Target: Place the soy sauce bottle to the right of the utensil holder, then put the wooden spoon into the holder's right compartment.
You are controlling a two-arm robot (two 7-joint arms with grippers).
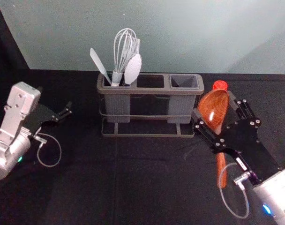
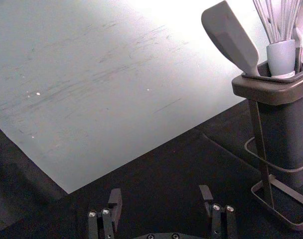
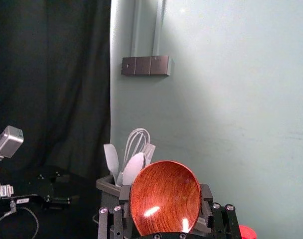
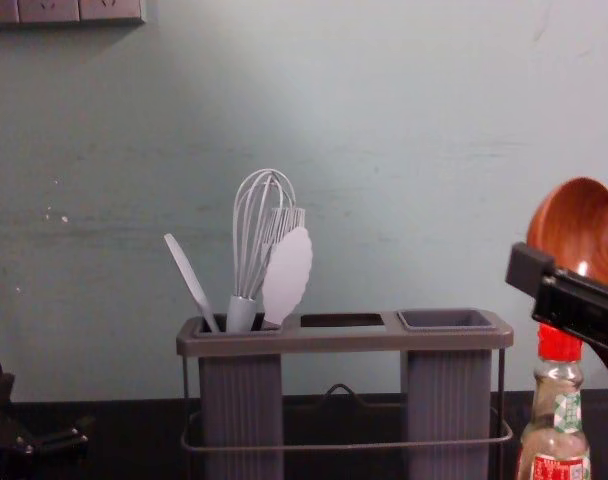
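Note:
My right gripper (image 1: 213,107) is shut on the bowl of the wooden spoon (image 1: 219,108), whose handle points down, right of the utensil holder (image 1: 149,89). In the right wrist view the spoon's bowl (image 3: 165,199) sits between the fingers of my right gripper (image 3: 165,195). The soy sauce bottle (image 4: 554,440) stands upright just right of the holder; its red cap (image 1: 220,85) shows beyond the spoon in the head view. The holder's right compartment (image 1: 184,81) is empty. At the left, my left gripper (image 1: 67,111) is parked open, also seen as the left gripper (image 2: 160,194) in its wrist view.
A whisk (image 1: 125,47), a white spatula (image 1: 99,63) and another white utensil (image 1: 133,69) stand in the holder's left compartment. The holder's wire frame (image 1: 147,135) reaches down to the black tablecloth (image 1: 133,183). A pale wall (image 1: 180,33) rises behind.

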